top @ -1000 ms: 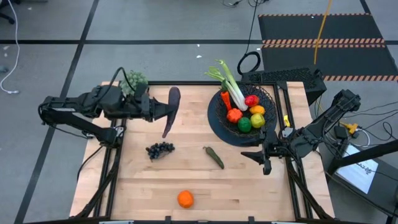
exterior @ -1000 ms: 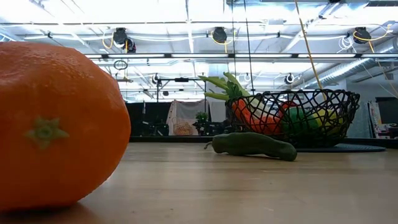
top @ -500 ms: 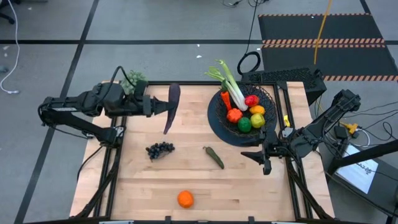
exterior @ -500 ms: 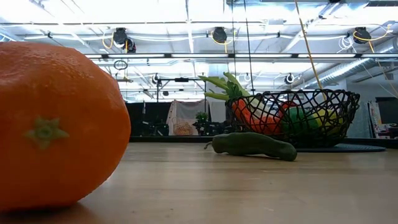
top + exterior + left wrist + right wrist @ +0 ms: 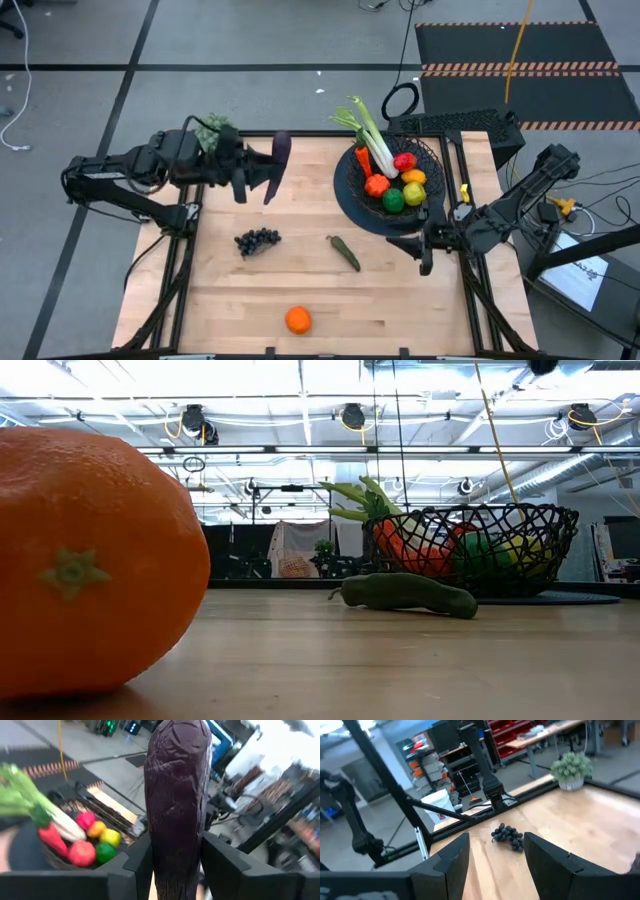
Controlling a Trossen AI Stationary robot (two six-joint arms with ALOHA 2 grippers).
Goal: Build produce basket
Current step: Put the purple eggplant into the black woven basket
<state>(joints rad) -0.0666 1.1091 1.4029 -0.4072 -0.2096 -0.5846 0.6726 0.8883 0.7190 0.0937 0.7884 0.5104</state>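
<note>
Where wrinkled (purple) eggplant (image 5: pixel 177 805) hangs clamped

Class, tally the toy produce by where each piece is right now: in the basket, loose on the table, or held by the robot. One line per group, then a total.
In the basket: 7 (leek, carrot, tomato, red-yellow pepper, orange, lime, lemon makes 7)
In the basket: 7
On the table: 3 (grapes, pickle, second orange)
Held in left pincer: 1 (eggplant)
Total: 11
</note>
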